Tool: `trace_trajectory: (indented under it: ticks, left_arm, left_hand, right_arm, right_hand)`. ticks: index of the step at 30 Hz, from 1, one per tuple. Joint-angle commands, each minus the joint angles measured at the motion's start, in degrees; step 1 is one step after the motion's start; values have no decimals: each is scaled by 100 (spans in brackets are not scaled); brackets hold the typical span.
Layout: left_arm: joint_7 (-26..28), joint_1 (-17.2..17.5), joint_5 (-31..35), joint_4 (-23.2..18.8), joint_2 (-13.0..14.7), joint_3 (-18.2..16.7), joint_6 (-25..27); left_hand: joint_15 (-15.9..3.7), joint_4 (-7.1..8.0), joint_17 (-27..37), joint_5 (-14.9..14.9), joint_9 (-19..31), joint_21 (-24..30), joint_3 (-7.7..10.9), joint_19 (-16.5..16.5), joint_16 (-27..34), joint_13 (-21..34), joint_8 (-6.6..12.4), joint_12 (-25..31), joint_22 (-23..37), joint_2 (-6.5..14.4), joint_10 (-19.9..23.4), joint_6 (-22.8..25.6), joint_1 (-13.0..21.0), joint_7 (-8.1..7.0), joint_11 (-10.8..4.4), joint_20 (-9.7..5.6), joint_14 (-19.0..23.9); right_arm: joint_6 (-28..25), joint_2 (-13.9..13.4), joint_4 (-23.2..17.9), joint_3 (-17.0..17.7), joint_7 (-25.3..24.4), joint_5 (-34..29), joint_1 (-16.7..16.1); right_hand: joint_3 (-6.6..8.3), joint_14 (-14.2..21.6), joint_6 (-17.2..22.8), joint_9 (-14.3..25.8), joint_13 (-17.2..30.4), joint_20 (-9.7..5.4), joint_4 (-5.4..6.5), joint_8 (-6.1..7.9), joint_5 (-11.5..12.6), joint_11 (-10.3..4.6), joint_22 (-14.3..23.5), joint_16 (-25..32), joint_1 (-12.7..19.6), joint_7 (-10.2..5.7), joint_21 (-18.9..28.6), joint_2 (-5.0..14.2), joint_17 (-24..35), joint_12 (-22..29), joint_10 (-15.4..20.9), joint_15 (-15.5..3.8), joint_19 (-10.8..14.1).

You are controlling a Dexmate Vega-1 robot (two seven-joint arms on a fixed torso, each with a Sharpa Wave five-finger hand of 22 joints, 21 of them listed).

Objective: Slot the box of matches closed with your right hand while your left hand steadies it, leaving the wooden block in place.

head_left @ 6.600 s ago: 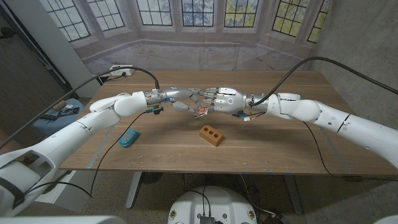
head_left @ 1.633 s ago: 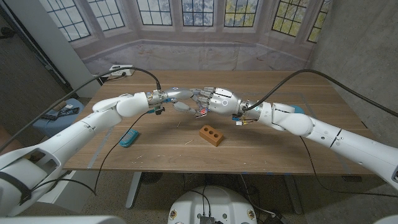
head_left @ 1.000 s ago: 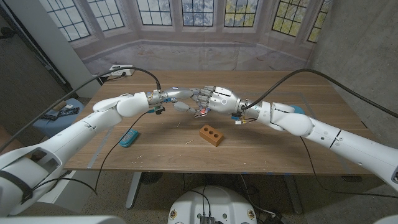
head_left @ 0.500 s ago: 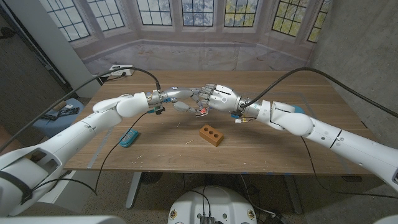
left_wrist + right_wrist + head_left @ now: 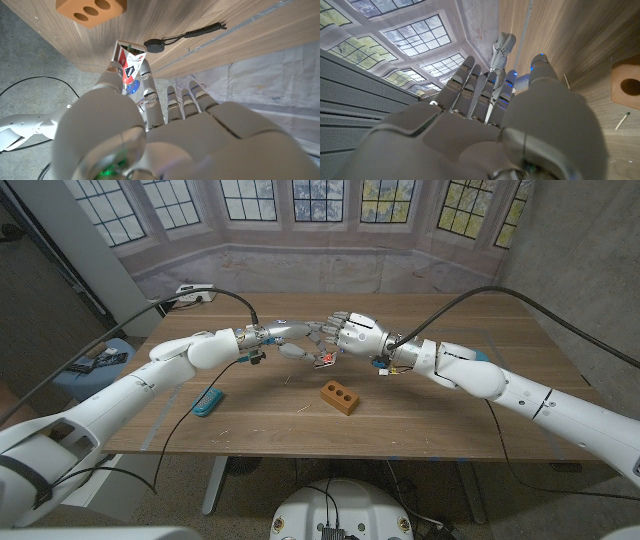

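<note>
Above the desk's (image 5: 440, 415) middle the left hand (image 5: 292, 340) pinches the matchbox (image 5: 323, 360) while the right hand (image 5: 352, 338) holds its fingers near it (closure unclear), and the wooden block (image 5: 340, 397) sits untouched just nearer.

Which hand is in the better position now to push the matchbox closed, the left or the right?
Probably the right. The left hand already holds the matchbox above the table, so it is occupied. The right hand is on the opposite side, fingers near the box.

White arms, silvery hands, black cables.
</note>
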Motion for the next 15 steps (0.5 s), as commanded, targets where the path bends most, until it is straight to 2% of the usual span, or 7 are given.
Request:
trace_trajectory:
  ticks: [1,9,15]
  left_arm:
    - [30,40,-2,-24,2,-13,23]
    - [71,66,0,-13,14,-29,23]
    - [101,84,2,9,26,-37,7]
  left_hand:
    - [28,-21,4,-17,10,4,24,7,-3,16,42,-19,23,73,24,14,41,-15,35,29,12]
    - [19,-22,4,-18,10,3,24,6,-3,16,44,-17,23,71,27,16,43,-13,37,27,15]
    - [23,-23,4,-18,10,3,25,5,-2,16,43,-19,23,69,25,15,44,-10,36,30,17]
  right_arm:
    - [-143,-42,-89,179,210,178,-162]
    - [-314,10,-162,352,390,481,-330]
    - [-334,24,-165,388,420,532,-370]
  right_hand:
    - [-16,-25,-33,17,19,-181,10,2,41,-7,14,-3,-51,-6,-3,-3,22,-8,-24,-663,-14]
    - [-18,-19,-10,17,19,-187,11,36,51,-16,14,18,-62,83,3,4,29,5,-25,-683,-16]
    - [-18,-8,3,17,19,-194,12,53,57,-27,14,29,-69,90,9,8,30,20,-4,-704,-10]
